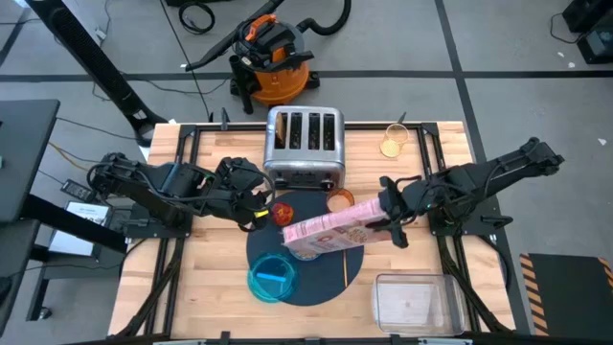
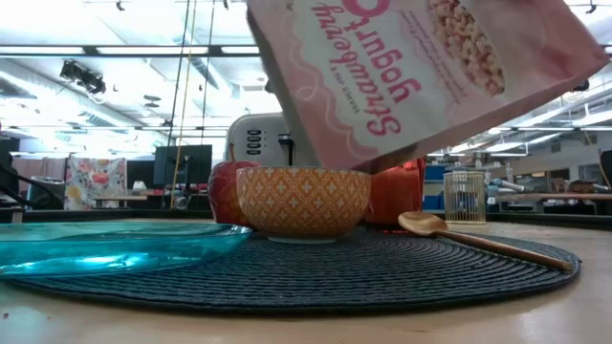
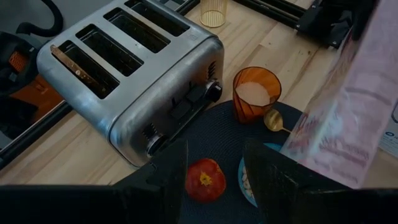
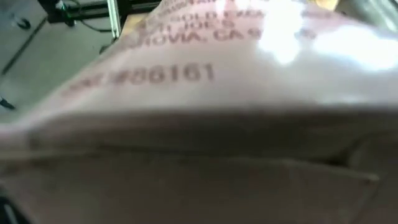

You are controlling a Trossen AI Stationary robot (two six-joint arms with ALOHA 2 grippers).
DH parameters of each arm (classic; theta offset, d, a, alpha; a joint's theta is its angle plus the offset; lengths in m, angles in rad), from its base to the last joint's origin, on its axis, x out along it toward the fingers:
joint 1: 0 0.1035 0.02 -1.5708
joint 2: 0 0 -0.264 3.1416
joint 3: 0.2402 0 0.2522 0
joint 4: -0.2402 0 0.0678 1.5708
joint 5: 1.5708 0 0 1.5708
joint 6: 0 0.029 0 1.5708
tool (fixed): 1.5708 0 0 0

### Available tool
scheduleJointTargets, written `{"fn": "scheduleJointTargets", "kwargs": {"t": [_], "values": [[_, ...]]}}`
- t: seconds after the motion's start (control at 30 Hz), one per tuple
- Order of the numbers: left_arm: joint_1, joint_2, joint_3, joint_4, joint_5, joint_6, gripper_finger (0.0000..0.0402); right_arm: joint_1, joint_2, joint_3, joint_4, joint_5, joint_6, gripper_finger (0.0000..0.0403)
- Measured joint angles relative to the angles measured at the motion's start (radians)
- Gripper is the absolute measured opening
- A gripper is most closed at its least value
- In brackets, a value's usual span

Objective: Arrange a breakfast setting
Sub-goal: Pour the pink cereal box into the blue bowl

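Observation:
A pink-and-white cereal box (image 1: 326, 230) hangs tipped over the small bowl (image 2: 301, 201), its print sideways in the low view, with my right gripper (image 1: 388, 222) shut on it. The bowl stands on the round dark mat (image 1: 316, 283). Also on the mat are the blue plate (image 1: 271, 278), the red apple (image 3: 205, 179), the copper cup (image 3: 255, 93) and the gold spoon (image 2: 478, 239). My left gripper (image 3: 216, 149) hovers open above the apple, between the toaster and the mat, holding nothing. My right gripper holds the cereal box at its end toward the table's right (image 1: 375, 218), coming from the right and slanting down. The box fills the right wrist view and hides the fingers. It is lifted clear and tilted, its lower end (image 2: 325, 143) above the bowl.
The steel four-slot toaster (image 1: 305, 144) stands behind the mat, a brown edge showing in one slot (image 3: 78, 71). A small glass (image 1: 393, 144) stands at the far right. A clear plastic container (image 1: 412, 302) sits at the near right corner. Bare wood lies left of the mat.

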Motion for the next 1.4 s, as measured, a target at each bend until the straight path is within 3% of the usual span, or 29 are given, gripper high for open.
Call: {"fn": "scheduleJointTargets", "kwargs": {"t": [0.5, 1.03, 1.4], "values": [[0.000, 0.000, 0.000, -0.001, 0.000, 0.005, 0.0164, 0.020, 0.065, 0.121, -0.086, 0.070, -0.121, 0.0166], [0.000, 0.000, 0.000, -0.001, 0.001, 0.001, 0.0164, 0.051, 0.065, 0.124, -0.087, 0.039, -0.649, 0.0166], [0.000, 0.000, 0.000, -0.001, 0.000, 0.005, 0.0164, 0.087, 0.065, 0.124, -0.084, 0.096, -0.790, 0.0165]]}}
